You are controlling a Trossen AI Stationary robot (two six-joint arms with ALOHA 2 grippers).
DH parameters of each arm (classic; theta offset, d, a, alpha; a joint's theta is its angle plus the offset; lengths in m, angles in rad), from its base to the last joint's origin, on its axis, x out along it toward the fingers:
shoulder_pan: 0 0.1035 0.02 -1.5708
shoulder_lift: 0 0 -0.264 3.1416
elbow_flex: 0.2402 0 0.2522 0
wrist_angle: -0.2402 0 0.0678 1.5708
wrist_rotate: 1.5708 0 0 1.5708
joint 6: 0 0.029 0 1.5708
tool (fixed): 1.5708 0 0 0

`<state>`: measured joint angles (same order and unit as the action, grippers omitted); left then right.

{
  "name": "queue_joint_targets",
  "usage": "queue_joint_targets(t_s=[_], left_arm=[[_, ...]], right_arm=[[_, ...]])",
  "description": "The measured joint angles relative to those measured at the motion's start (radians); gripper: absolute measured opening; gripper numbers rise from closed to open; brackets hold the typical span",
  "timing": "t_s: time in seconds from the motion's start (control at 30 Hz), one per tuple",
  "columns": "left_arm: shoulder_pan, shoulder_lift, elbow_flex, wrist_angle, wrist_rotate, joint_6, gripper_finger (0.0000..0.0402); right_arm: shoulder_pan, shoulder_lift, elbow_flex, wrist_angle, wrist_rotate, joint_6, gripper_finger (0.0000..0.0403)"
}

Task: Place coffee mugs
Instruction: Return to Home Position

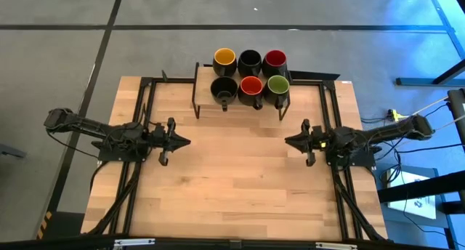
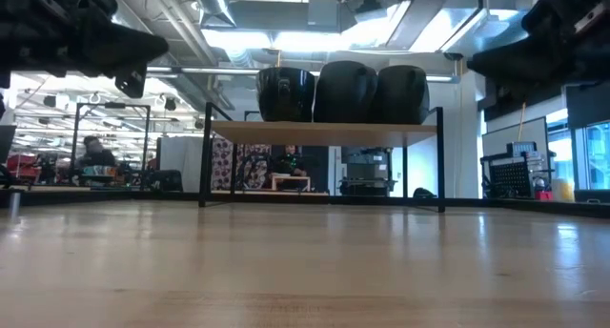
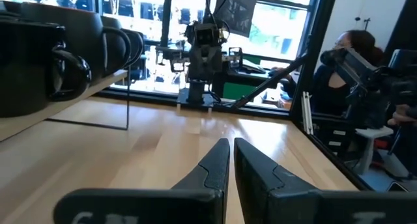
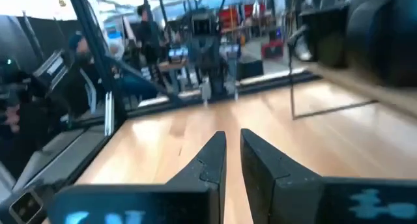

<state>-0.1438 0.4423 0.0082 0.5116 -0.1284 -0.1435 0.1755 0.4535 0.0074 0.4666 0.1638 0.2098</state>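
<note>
Mugs [image 1: 251, 84] number six overhead; low view shows seemingly three.

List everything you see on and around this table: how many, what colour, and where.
yellow-lined mug: one, dark outside, shelf's far row, left end
black-lined mugs: two, far row middle and near row left
red-lined mug: one, far row, right end
orange-red-lined mug: one, near row, middle
green-lined mug: one, near row, right end
shelf: one, wooden top on black legs, table's far edge
table: one, light wood
people: several, one in a dark top, seated beyond the table
left gripper: dark, fingers together, empty, over the table's left side
right gripper: dark, fingers together, empty, over the right side
</note>
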Motion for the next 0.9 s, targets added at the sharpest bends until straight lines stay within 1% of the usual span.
queue_joint_targets(t_s=[0.2,0.37,0.4,0.47,0.6,0.9], left_arm=[[0.002,0.0,0.0,-0.003,0.001,-0.004,0.0018],[0.002,-0.021,0.0,-0.02,0.088,-0.014,0.0018],[0.002,-0.032,0.0,-0.032,0.097,-0.016,0.0018],[0.002,-0.065,0.0,-0.08,0.08,-0.037,0.0018],[0.003,-0.168,0.0,-0.213,0.026,-0.077,0.0018],[0.003,-0.439,0.0,-0.409,-0.001,-0.053,0.0018]], right_arm=[[-0.042,-0.195,0.0,-0.166,0.0,-0.033,0.0035],[-0.046,-0.359,0.0,-0.311,0.0,-0.036,0.0035],[-0.046,-0.394,0.0,-0.348,0.0,-0.035,0.0035],[-0.046,-0.453,0.0,-0.411,0.0,-0.035,0.0035],[-0.045,-0.451,0.002,-0.419,0.004,-0.035,0.0035],[-0.045,-0.451,0.002,-0.42,0.012,-0.009,0.0035]])
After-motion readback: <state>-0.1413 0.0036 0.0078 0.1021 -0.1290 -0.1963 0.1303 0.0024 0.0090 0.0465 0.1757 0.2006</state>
